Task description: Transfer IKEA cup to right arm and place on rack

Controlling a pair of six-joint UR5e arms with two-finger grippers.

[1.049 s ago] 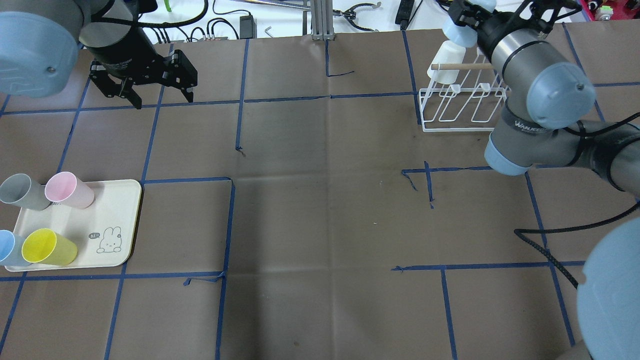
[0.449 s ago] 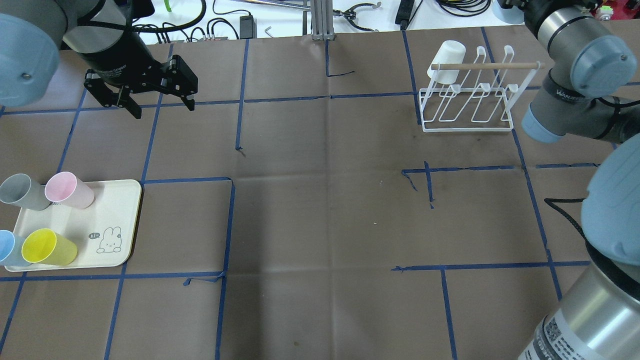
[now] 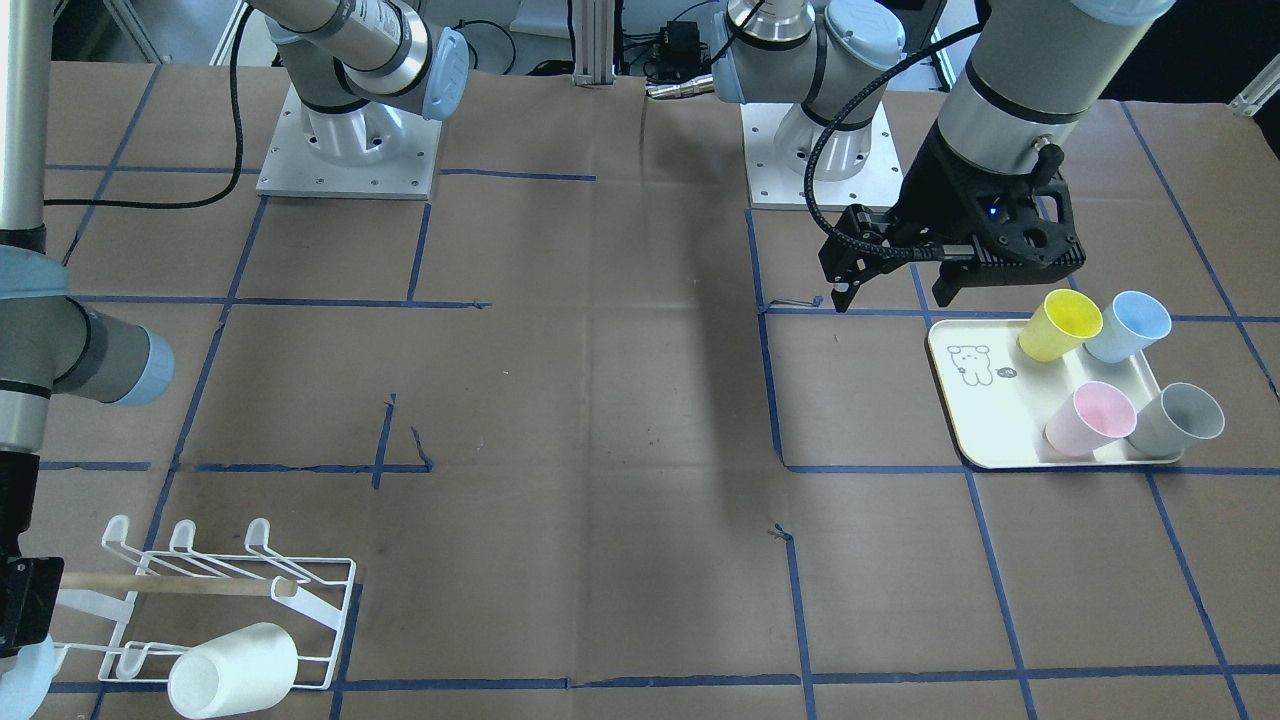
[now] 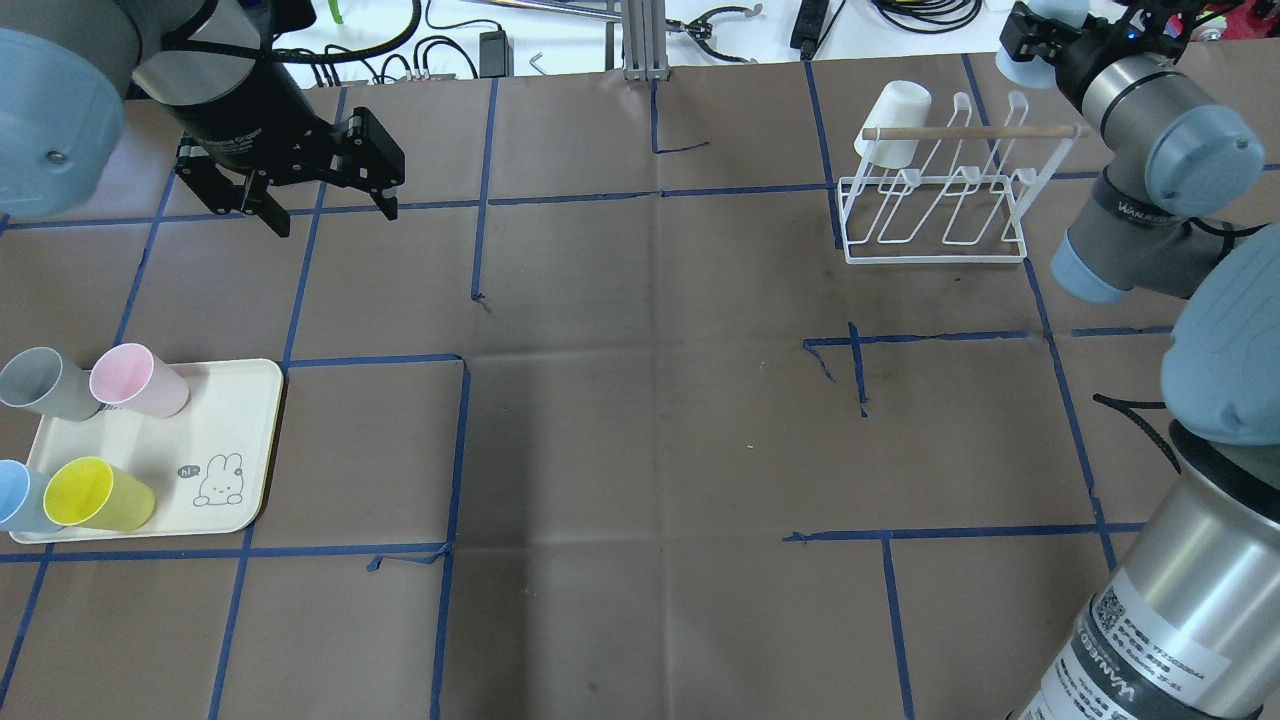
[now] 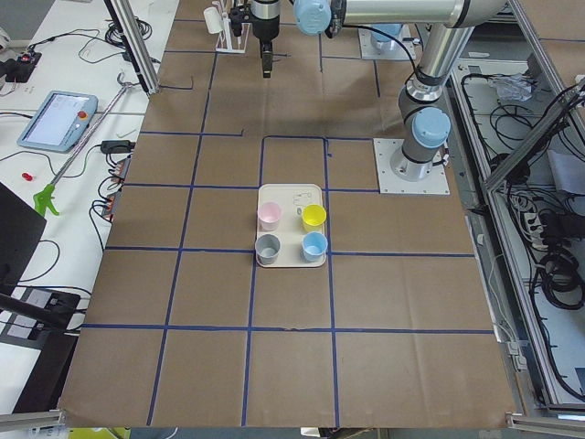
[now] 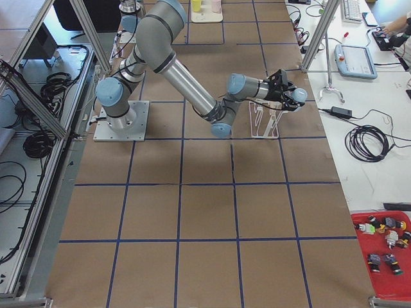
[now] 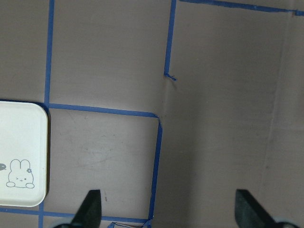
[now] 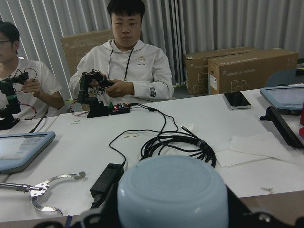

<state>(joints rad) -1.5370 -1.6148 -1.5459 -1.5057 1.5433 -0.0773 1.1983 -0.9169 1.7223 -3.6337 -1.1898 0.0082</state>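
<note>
The IKEA cup is pale blue and fills the bottom of the right wrist view, its base facing the camera. My right gripper is shut on the cup, beyond the far right end of the white wire rack. A white cup hangs on the rack's left end under the wooden dowel. In the front-facing view the held cup shows at the left edge, beside the rack. My left gripper hangs open and empty over the table at far left, above bare paper.
A cream tray at near left holds grey, pink, blue and yellow cups standing upright. Behind the table's far edge lie cables on a white bench, where two people sit.
My right arm carried the pale blue cup from above the rack's left part to beyond its far right end. The left gripper shifted slightly and stayed open.
</note>
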